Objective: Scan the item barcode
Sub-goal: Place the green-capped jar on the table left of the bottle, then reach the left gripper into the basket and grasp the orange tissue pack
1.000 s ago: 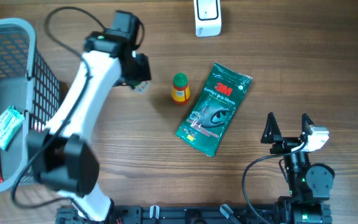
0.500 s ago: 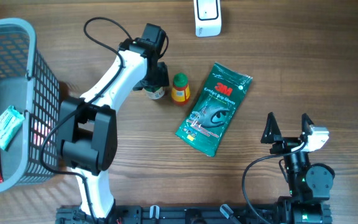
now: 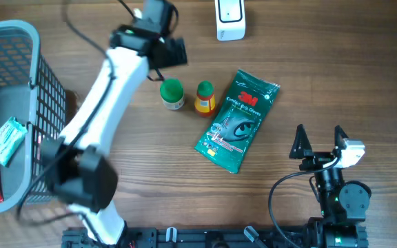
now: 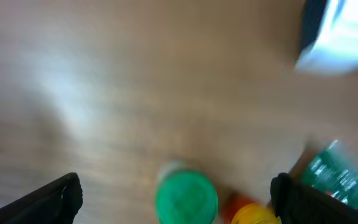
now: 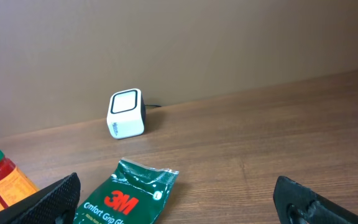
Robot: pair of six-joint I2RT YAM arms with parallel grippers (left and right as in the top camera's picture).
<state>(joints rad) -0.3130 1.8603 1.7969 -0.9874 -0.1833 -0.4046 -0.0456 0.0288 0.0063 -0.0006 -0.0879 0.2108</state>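
Nearest you, the right fingers stand apart, empty, over the wooden table; beyond lies a glossy, crinkled green glove packet, flat; then two small round jars stand upright side by side, the yellow-and-orange jar and the green-capped jar, likely your item; the left fingers hang apart just past it, holding nothing; a skewed descent could topple either jar, well short of the boxy white scanner.

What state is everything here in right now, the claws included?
Left gripper: open, empty, near the bottles.
Right gripper: open, empty.
Green-capped bottle: upright, free.
Yellow bottle: upright, beside it.
Glove pack: lying flat, label up.
Scanner: upright at the far edge.
Basket: holds packets.
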